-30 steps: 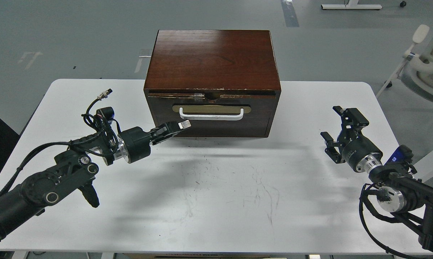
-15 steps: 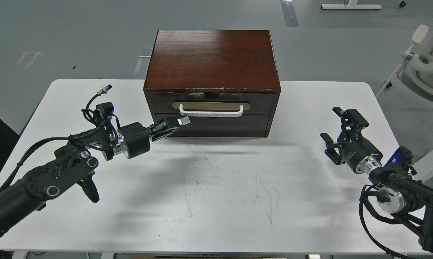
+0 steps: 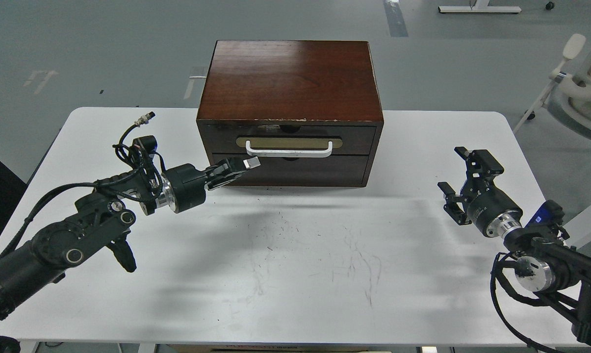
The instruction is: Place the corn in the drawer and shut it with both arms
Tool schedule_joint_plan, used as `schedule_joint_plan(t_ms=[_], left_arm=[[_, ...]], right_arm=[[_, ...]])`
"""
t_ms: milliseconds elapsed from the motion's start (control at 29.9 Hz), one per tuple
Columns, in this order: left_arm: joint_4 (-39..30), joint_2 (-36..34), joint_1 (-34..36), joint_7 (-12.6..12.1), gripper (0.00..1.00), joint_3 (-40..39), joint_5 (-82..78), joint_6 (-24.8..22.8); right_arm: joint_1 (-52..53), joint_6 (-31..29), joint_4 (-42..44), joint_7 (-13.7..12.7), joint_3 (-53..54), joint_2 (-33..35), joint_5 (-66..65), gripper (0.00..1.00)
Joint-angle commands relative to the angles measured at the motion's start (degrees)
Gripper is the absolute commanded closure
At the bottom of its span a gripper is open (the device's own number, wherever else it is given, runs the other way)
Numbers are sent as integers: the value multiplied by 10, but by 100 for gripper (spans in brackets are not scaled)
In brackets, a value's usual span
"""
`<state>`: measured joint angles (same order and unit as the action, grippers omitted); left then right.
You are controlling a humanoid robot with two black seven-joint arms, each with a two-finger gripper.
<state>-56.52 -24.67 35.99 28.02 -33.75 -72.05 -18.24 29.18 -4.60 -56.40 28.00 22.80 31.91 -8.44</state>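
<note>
**Drawer looks shut, corn out of sight**

Head view, the only one here: the drawer (image 3: 289,139) sits flush in the cabinet (image 3: 289,81) at 12 o'clock, white handle (image 3: 289,149) facing me. No corn on the table (image 3: 295,274), so my guess is it's already inside, but can't confirm.

Left gripper (image 3: 246,164) is at about 10 o'clock, fingers pinched together with nothing in them, tip right at the front panel just below the handle's left end. Right gripper (image 3: 459,184) hangs at 3 o'clock, jaws spread, empty, well apart from the cabinet.

Seems basically done, maybe just backing the arms off.
</note>
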Motion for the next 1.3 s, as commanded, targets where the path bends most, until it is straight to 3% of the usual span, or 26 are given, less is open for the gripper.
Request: schedule_joint_plan(t_ms=[0, 267, 501, 535, 568, 635, 669, 869, 1270], left_arm=[[-5, -1, 8, 0, 100, 3, 18, -28], [-75, -55, -37, 0, 100, 4, 18, -88], [-167, -118, -66, 0, 100, -2, 56, -98], [-180, -131, -69, 0, 86, -4, 90, -98], [-185, -142, -71, 0, 53, -5, 135, -95], [-185, -148, -70, 0, 4, -9, 189, -93], [-185, -154, -70, 0, 0, -17, 249, -92], [-171, -180, -86, 0, 0, -32, 425, -90], [-113, -175, -166, 0, 0, -33, 558, -65]], right_arm=[[0, -1, 1, 0, 1, 0, 0, 3], [0, 0, 1, 0, 2, 0, 0, 3], [1, 0, 1, 0, 4, -1, 0, 3], [1, 0, 1, 0, 6, 0, 0, 3], [1, 0, 1, 0, 10, -1, 0, 3], [1, 0, 1, 0, 15, -1, 0, 3], [2, 0, 1, 0, 19, -1, 0, 3], [5, 6, 2, 0, 28, -7, 0, 3], [13, 8, 19, 0, 51, -45, 0, 0]])
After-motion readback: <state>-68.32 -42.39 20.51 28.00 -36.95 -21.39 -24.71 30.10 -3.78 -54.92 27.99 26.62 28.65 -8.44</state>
